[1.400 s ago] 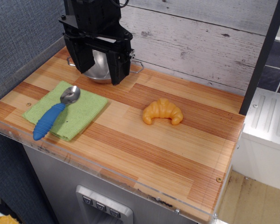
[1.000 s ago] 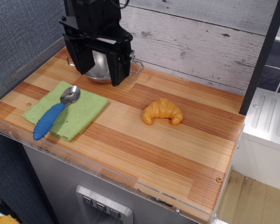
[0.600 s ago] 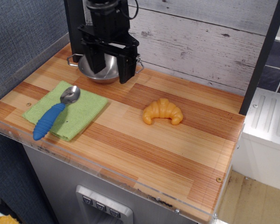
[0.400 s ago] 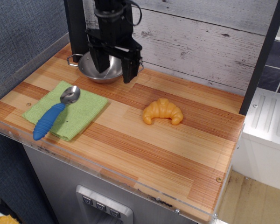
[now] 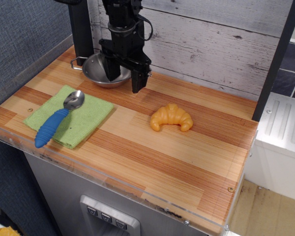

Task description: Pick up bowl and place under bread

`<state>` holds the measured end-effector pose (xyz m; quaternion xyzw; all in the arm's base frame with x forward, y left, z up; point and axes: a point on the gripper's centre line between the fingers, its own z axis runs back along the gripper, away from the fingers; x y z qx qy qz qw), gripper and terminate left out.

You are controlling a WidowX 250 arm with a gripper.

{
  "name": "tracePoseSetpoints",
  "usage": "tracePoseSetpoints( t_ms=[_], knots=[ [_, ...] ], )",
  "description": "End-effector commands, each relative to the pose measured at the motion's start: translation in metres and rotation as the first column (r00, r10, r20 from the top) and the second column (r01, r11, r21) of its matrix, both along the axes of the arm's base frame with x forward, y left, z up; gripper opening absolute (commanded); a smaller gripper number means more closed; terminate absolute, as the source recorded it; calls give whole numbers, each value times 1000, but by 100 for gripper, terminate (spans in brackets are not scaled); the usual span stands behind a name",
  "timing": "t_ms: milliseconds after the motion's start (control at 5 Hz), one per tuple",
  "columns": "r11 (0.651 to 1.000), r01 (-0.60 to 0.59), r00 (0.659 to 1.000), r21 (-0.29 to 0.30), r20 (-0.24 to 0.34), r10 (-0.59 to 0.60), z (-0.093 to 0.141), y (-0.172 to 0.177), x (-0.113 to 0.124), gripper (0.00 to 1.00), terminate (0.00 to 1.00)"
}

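The shiny steel bowl (image 5: 95,70) sits at the back left of the wooden counter (image 5: 187,157), with one wire handle showing on its left side. The orange-yellow croissant (image 5: 171,117) lies near the counter's middle, apart from the bowl. My black gripper (image 5: 124,81) hangs open at the bowl's right side. One finger (image 5: 112,73) is over the bowl's inside and the other finger (image 5: 137,82) is outside its right rim. The right handle is hidden behind the gripper. The jaws hold nothing.
A green cloth (image 5: 78,123) with a blue-handled metal spoon (image 5: 53,124) lies at the front left. A black post (image 5: 81,29) stands behind the bowl. A plank wall (image 5: 211,49) runs along the back and a blue wall (image 5: 19,39) along the left.
The gripper has shifted right from above the bowl's middle to its right rim, turned so it looks narrower, and moved lower. Bowl, croissant and spoon have not moved.
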<state>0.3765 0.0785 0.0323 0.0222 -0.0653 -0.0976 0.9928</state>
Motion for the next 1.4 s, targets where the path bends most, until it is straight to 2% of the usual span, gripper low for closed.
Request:
tracePoseSetpoints(
  t_ms=[0,600,800,1000,1200],
  knots=[
    [999,27,1000,43,3,-27,7,9,7,0,0],
    [999,44,999,16,-5,-44,19,13,3,0,0],
    [998,37,999,-54,28,-35,38,18,-2,0,0],
    [997,36,992,-74,127,-26,83,21,-9,0,0],
    [993,52,979,-109,204,-28,130,-3,-29,0,0]
  ],
)
